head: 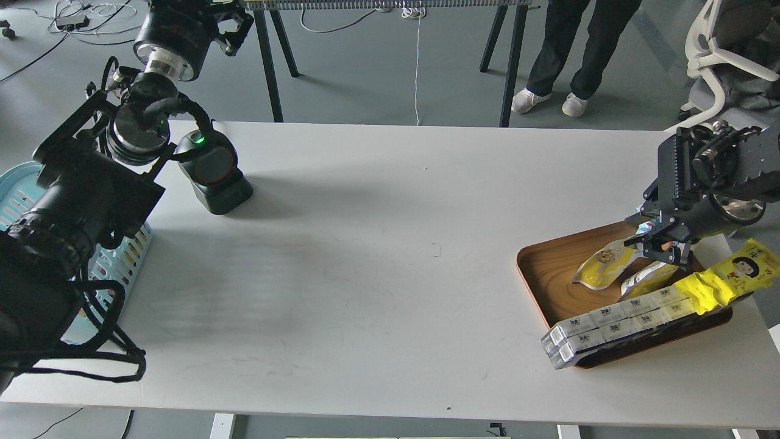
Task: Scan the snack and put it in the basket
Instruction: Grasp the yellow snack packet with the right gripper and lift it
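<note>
White bench [378, 256]. Near right: brown wooden tray [551, 274] holding a stack of long white boxes [609, 323] on its front rim, a bright yellow cartoon-face wrapper [731, 277] and 2 yellow-white nut pouches. Right tool [661, 244] sits at the top end of the snack pouch [603, 262], fingers around its upper edge, clamped on it; pouch bottom rests on the tray. Left edge: light blue basket [131, 250], mostly hidden by the left arm. Further back left: black scanner [213, 174], green light on. Left tool [228, 27] up at the top edge, fingers not separable, cannot tell its state
</note>
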Controlling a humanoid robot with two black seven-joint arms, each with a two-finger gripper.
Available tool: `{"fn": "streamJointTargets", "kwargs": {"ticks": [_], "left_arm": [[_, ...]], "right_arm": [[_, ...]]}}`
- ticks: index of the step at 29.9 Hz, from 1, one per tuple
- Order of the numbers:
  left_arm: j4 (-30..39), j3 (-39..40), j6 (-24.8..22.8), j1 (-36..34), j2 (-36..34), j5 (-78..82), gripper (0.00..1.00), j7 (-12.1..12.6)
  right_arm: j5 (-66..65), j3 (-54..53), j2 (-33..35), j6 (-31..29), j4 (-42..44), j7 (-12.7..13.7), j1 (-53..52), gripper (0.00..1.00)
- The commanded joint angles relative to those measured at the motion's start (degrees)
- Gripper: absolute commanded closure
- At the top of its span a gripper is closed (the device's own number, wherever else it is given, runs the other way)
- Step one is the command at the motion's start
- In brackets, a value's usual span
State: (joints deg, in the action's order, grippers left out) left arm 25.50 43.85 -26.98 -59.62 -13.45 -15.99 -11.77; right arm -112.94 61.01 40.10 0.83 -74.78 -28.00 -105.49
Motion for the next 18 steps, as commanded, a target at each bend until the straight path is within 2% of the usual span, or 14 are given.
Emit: {"fn": "streamJointTargets", "kwargs": {"ticks": [1, 5, 18], "left_arm": [[-0.01, 0.00, 0.00, -0.05, 0.09, 0.00, 0.00, 0.00], [-0.01, -0.08, 0.00, -0.05, -0.08, 0.00, 0.00, -0.09], [-0.01, 0.00, -0.17, -0.05, 0.01, 0.00, 0.00, -0.09]], "right_arm": [[0.00, -0.10, -0.28, 0.05, 0.25, 0.00, 0.10, 0.85], [0.09, -0.19, -0.37, 0.22, -0.01, 0.00, 0.10, 1.00], [3.50, -6.24, 0.33, 0.32, -0.63, 0.00, -1.12, 1.00]]}}
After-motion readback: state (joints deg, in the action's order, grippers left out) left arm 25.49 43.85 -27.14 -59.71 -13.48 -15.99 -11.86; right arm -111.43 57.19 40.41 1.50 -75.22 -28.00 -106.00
